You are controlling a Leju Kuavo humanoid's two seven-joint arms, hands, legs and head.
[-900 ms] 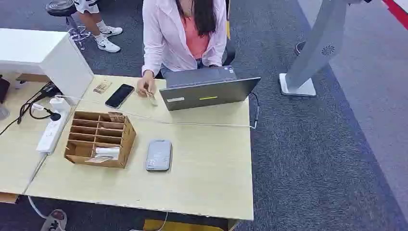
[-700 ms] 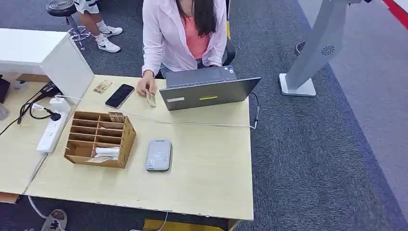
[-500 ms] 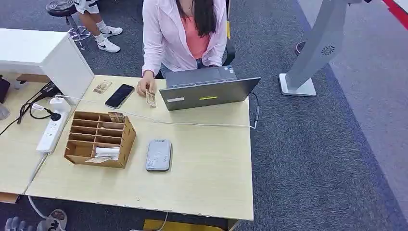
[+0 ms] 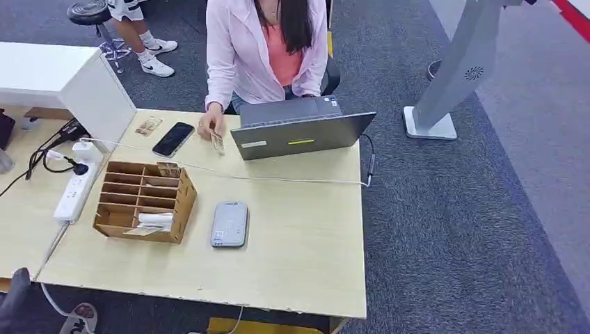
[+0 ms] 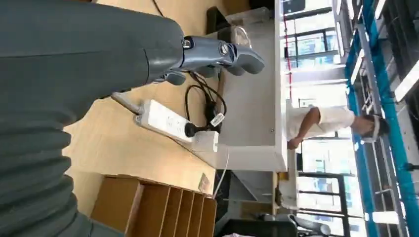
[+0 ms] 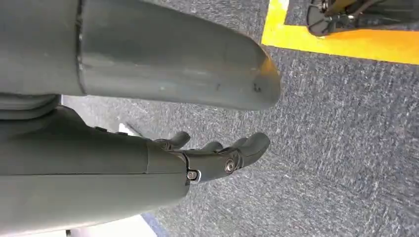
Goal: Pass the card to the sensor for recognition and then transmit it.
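Step one hadn't really started: left hand (image 4: 14,296) sat empty, fingers loose, at 7 o'clock off the table (image 4: 292,264). Right hand (image 6: 207,158) hung empty too. Card (image 4: 157,218) lay in the organizer (image 4: 142,202), 9 o'clock of the sensor (image 4: 229,224). Next probably needs a reach and pinch.

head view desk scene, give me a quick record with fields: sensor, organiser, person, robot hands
sensor: grey card reader flat on the desk, beside the organiser
organiser: brown slotted box, small white item in a near slot
person: seated behind the laptop, a hand holding a card near the black phone
left hand: empty, fingers apart, above the desk near the power strip
right hand: empty, fingers apart, over carpet
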